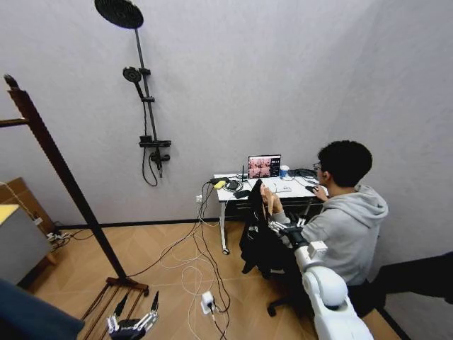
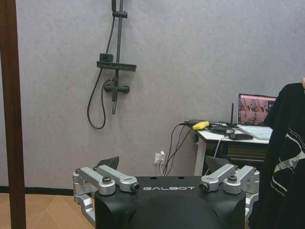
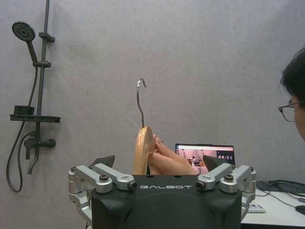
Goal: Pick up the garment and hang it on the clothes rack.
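Black jacket (image 1: 256,237) on its wooden hanger (image 3: 142,150), held by a person's hand (image 3: 167,160); your right hand (image 1: 278,227) reaches toward it, open; left hand (image 1: 131,324) hangs low, open.

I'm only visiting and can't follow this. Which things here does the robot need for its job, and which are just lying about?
For the job:
garment on its hanger, held up by a hand
clothes rack
right gripper
left gripper

Lying about:
shower fitting
desk
laptop
floor cables
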`<state>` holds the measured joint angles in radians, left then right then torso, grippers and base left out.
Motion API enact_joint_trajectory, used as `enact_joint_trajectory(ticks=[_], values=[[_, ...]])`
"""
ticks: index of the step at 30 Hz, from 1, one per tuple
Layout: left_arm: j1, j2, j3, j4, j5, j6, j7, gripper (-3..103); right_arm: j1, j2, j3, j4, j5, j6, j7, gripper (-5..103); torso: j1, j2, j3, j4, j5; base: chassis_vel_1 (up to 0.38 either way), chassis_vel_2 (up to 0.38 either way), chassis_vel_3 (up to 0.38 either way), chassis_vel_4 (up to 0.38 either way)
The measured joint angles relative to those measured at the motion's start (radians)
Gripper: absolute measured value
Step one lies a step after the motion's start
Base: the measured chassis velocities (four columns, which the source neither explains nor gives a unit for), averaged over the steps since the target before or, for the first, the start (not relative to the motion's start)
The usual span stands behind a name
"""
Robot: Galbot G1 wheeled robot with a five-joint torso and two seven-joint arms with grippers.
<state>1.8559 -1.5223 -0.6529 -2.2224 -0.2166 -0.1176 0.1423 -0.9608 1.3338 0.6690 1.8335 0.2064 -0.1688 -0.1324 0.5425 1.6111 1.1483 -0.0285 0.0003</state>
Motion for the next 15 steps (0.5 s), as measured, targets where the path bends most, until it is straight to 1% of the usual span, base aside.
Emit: enact_joint_trajectory(ticks=[4, 5, 6, 7, 8, 10, 11, 13, 15], values=[[0.000, 0.000, 0.000, 0.000, 0.000, 0.000, 0.000, 100, 0.058, -0.007, -0.010, -0.061, 0.000, 0.004, -0.016, 100, 0.000, 0.000, 0.000, -0.0001, -0.0003, 0.027, -0.034, -0.020, 0.022], [0.000, 0.000, 0.000, 0.000, 0.000, 0.000, 0.000, 100, 0.096, -0.009, -0.015, -0.098, 0.000, 0.011, -0.030, 103, 0.000, 0.000, 0.000, 0.0003, -0.0001, 0.000, 0.000, 0.000, 0.000], [0.000, 0.000, 0.000, 0.000, 0.000, 0.000, 0.000, 100, 0.122, -0.011, -0.020, -0.123, -0.001, 0.020, -0.041, 100, 0.001, 0.000, 0.000, 0.0003, -0.0004, 0.000, 0.000, 0.000, 0.000], [0.000, 0.000, 0.000, 0.000, 0.000, 0.000, 0.000, 100, 0.122, -0.011, -0.020, -0.123, -0.001, 0.020, -0.041, 100, 0.001, 0.000, 0.000, 0.0003, -0.0004, 0.000, 0.000, 0.000, 0.000], [0.000, 0.000, 0.000, 0.000, 0.000, 0.000, 0.000, 100, 0.141, -0.013, -0.025, -0.142, -0.002, 0.025, -0.045, 97, 0.001, -0.001, 0.000, 0.0004, -0.0003, 0.000, 0.000, 0.000, 0.000], [0.000, 0.000, 0.000, 0.000, 0.000, 0.000, 0.000, 100, 0.175, -0.015, -0.038, -0.172, -0.003, 0.023, -0.048, 88, 0.002, -0.001, 0.000, 0.0003, -0.0003, 0.000, 0.000, 0.000, 0.000], [0.000, 0.000, 0.000, 0.000, 0.000, 0.000, 0.000, 100, 0.175, -0.015, -0.038, -0.172, -0.003, 0.023, -0.048, 88, 0.002, -0.001, 0.000, 0.0003, -0.0003, 0.000, 0.000, 0.000, 0.000], [0.000, 0.000, 0.000, 0.000, 0.000, 0.000, 0.000, 100, 0.194, -0.014, -0.050, -0.195, -0.010, 0.021, -0.051, 77, 0.001, -0.001, 0.000, 0.0001, -0.0003, 0.000, 0.000, 0.000, 0.000], [0.000, 0.000, 0.000, 0.000, 0.000, 0.000, 0.000, 100, 0.199, -0.012, -0.057, -0.201, -0.012, 0.019, -0.052, 77, 0.001, -0.001, 0.000, 0.0001, -0.0003, 0.000, 0.000, 0.000, 0.000]])
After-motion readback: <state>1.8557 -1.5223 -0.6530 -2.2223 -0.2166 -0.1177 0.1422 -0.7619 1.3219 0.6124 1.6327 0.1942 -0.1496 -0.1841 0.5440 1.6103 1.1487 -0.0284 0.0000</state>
